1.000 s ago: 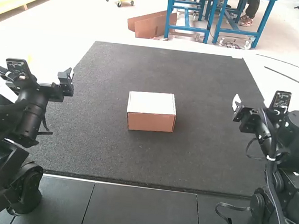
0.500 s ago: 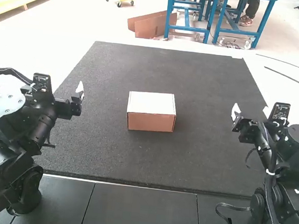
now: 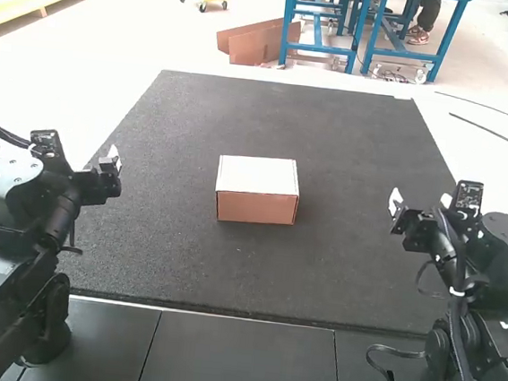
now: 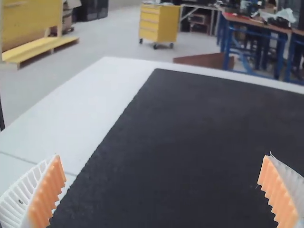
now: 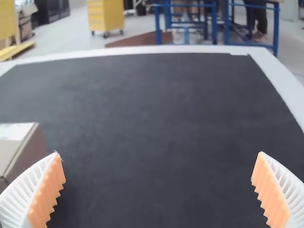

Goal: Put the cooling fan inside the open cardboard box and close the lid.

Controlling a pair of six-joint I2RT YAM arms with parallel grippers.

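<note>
Standing spread and empty, left gripper at the left edge of the black mat, orange pads far apart; right gripper likewise released, grasping nothing, over the mat's right side; both well apart from the cardboard box, which sits mid-mat, lid flat and shut; cooling fan judged to be inside. Step in hand, by judgement: parking clear; done well by holding both arms wide of the box, lid unnudged, and confirming its front edge sits flush.
</note>
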